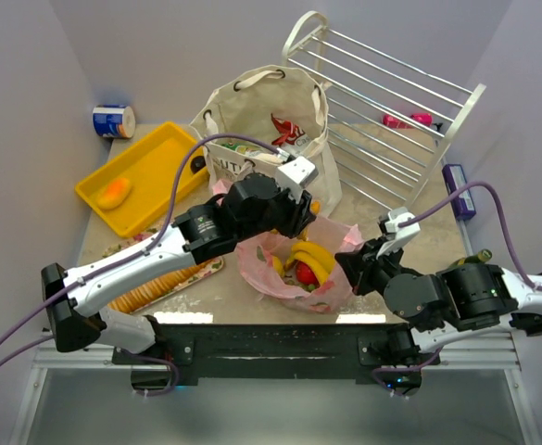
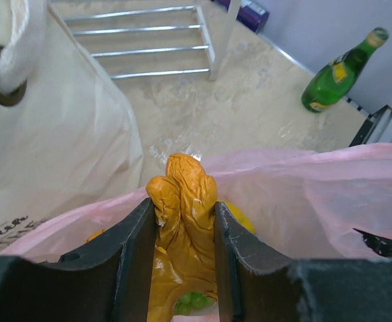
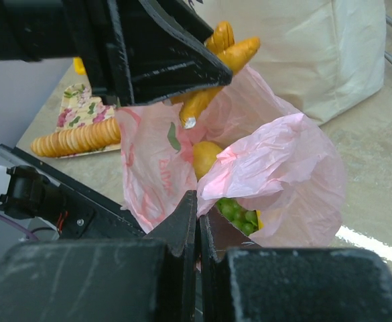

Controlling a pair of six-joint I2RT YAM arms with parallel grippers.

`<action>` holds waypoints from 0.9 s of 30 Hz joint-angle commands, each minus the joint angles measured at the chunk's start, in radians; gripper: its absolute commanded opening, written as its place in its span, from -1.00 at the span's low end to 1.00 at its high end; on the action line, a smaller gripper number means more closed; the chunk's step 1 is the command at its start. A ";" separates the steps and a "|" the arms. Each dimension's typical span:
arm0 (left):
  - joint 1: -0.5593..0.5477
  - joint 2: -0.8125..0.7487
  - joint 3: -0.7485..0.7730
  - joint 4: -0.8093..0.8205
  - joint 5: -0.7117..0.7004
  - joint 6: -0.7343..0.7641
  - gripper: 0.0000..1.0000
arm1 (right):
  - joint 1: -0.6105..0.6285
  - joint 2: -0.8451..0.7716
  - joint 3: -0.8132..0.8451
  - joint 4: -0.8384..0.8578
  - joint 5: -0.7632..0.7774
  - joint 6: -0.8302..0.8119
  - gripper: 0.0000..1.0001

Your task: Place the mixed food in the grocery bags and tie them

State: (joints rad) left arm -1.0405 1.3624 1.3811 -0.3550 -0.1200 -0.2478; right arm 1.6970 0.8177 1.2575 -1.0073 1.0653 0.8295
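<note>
The left gripper (image 2: 183, 208) is held over the mouth of the pink plastic bag (image 3: 283, 161), its jaws clamped on either side of an orange-brown croissant (image 2: 182, 241), which hangs partly inside the opening. The right gripper (image 3: 197, 204) is seen with its jaws pressed together, the right rim of the bag's thin film pinched at their tip and drawn up. The bag stands at the near middle of the worktop (image 2: 249, 100), just in front of the cream canvas tote (image 1: 252, 102). Inside the bag, yellow bananas (image 1: 312, 255), green grapes (image 3: 239, 213) and a yellow-orange round fruit (image 3: 206, 157) can be made out. A red packet (image 1: 284, 128) is seen inside the tote. To the left, a yellow tray (image 1: 150, 153) and a long cracker sleeve (image 1: 159, 287) are laid on the worktop, with a blue-and-white can (image 1: 113, 120) behind the tray. A white wire rack (image 1: 391, 120) lies tilted at the far right, and a green bottle (image 2: 336, 70) is standing near the right edge.
</note>
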 commanded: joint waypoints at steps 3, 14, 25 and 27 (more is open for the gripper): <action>-0.015 -0.005 -0.011 -0.035 -0.073 -0.091 -0.42 | 0.006 -0.014 0.026 0.006 0.085 0.036 -1.00; -0.013 0.001 0.012 -0.062 0.126 0.070 0.99 | 0.006 -0.028 0.013 -0.010 0.104 0.057 -1.00; 0.241 -0.188 0.197 -0.255 -0.146 0.025 1.00 | 0.006 0.017 0.092 -0.116 0.111 0.118 -1.00; 0.247 -0.218 0.210 -0.310 -0.188 0.022 1.00 | 0.006 0.037 0.128 -0.119 0.119 0.085 -1.00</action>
State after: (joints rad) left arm -0.8181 1.2739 1.5299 -0.5678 -0.1833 -0.2001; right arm 1.6970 0.8146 1.2976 -1.1122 1.1107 0.8982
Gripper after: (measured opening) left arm 0.996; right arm 0.010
